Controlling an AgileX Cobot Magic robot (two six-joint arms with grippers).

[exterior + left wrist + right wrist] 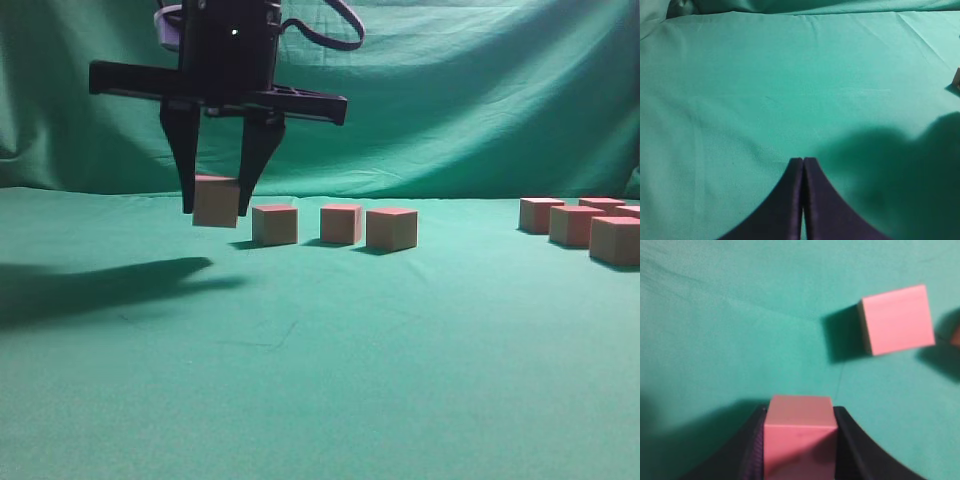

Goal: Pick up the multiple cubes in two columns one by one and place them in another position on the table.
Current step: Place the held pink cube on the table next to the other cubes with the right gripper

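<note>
**One cube aloft, left fingers shut**

Exterior view: the right gripper (213, 205) hangs at the left of the scene, clamped on a cube (216, 201) that is clear of the table (320, 380). Three more cubes (341, 224) sit in a row just to its right — another cluster (575, 225) rests well apart at the far right.

Left wrist view: the left gripper (803, 161) has its fingertips pressed together over bare green cloth.

Right wrist view: the held cube (799, 437) sits between the dark fingers (852, 440); a neighbouring cube (896, 320) lies on the table beyond.
</note>
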